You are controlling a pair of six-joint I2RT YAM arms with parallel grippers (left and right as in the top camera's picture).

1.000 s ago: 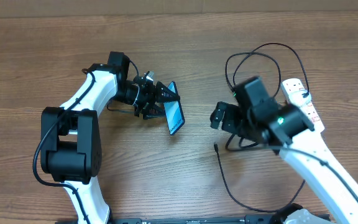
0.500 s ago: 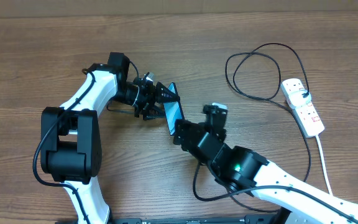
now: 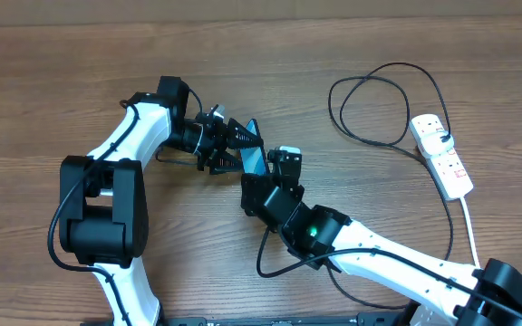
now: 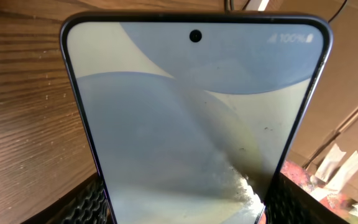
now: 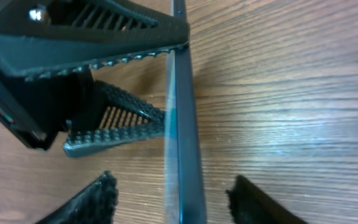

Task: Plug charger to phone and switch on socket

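Left arm: the left gripper point(image 3: 243, 149) is clamped on the slim black-rimmed smartphone with the blue-white screen point(image 3: 255, 160), a ribbed finger on each long edge. It holds the phone on edge, off the wood, over the middle of the brown wooden tabletop point(image 3: 62, 72). In the left wrist view the screen fills the frame, with the punch-hole end farthest from the fingers.

Right arm: it reaches in from the near right corner. The right gripper point(image 5: 178, 198) has its fingers apart, one tip on each side of the phone's thin edge, with wood showing in both gaps. I read no contact.

Key relation: from overhead, the phone's long axis runs roughly from far edge to near edge. Its near end sits directly ahead of the right fingers, so the right arm is the one placed to work on that end. I judge the port to be on the short edge opposite the punch hole, but I cannot confirm which end faces the right gripper.

The long thin black charger cable point(image 3: 397, 65) loops towards the far right and then passes under the right arm. I cannot find its plug tip in any view, and nothing shows between the right fingers except the phone edge.

The white power strip with red switch marks point(image 3: 442, 154) lies by the right edge, well apart from both grippers. Its switch is not yet attended to.
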